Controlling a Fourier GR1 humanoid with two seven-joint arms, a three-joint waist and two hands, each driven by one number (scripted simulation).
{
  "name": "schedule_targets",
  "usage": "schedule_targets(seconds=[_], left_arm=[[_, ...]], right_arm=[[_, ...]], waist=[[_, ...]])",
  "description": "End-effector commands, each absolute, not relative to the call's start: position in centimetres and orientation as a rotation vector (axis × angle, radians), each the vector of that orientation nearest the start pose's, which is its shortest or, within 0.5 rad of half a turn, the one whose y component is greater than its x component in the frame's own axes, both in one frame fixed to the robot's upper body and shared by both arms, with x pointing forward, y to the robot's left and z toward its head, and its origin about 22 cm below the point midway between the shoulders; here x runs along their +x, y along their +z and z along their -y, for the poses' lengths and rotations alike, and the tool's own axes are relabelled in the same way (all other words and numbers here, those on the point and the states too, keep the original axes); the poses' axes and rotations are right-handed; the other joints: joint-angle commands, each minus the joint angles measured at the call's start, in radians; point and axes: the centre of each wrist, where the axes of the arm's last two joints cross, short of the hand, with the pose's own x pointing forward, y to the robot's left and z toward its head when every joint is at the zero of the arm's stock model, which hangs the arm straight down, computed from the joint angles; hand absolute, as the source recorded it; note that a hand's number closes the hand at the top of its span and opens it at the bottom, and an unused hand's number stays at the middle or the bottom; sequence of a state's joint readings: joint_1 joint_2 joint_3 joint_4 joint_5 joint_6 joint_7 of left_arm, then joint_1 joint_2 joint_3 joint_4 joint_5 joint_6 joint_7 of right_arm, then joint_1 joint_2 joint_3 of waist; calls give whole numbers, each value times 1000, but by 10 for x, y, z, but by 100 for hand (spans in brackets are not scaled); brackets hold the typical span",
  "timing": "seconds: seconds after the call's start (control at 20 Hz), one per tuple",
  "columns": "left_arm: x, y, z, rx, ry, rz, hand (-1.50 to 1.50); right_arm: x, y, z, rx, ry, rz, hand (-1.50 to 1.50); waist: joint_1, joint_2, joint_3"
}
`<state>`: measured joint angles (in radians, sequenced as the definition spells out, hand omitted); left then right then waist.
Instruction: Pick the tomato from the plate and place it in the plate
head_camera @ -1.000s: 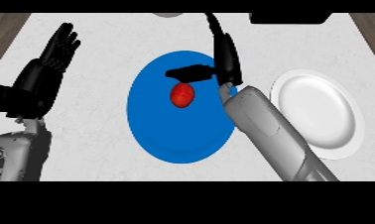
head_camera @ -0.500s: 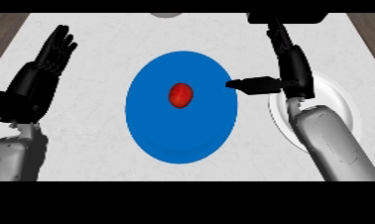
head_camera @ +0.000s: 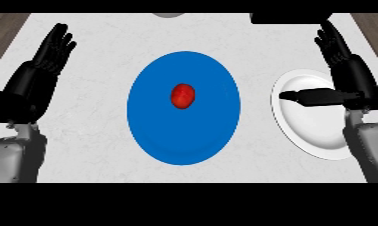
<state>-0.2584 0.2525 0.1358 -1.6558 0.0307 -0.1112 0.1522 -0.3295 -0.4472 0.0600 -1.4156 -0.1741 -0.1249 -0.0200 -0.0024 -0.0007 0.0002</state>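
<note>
The pale desk is carrying everything, and the blue plate at its middle is serving as the landmark. The right hand, which a second ago was reaching over the blue plate beside the tomato, is now sitting well to the right of it above the white plate, fingers straight and apart, thumb pointing back toward the blue plate, holding nothing. The left hand is resting open well to the left. That retreat is suggesting the tomato was released or never grasped. The tomato is lying near the blue plate's centre, small, round, glossy red
</note>
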Motion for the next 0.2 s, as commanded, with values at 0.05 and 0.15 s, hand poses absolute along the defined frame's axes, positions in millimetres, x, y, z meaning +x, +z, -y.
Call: schedule_targets(seconds=[0.05, 0.15], left_arm=[[294, 98, -288, 140, -237, 1741, 0], [299, 96, -288, 134, -228, 1744, 0]], right_arm=[[297, 72, 331, -262, 244, 1765, -150], [303, 76, 328, -320, 240, 1785, -150]], waist=[[0, 1, 0], [1, 1, 0]])
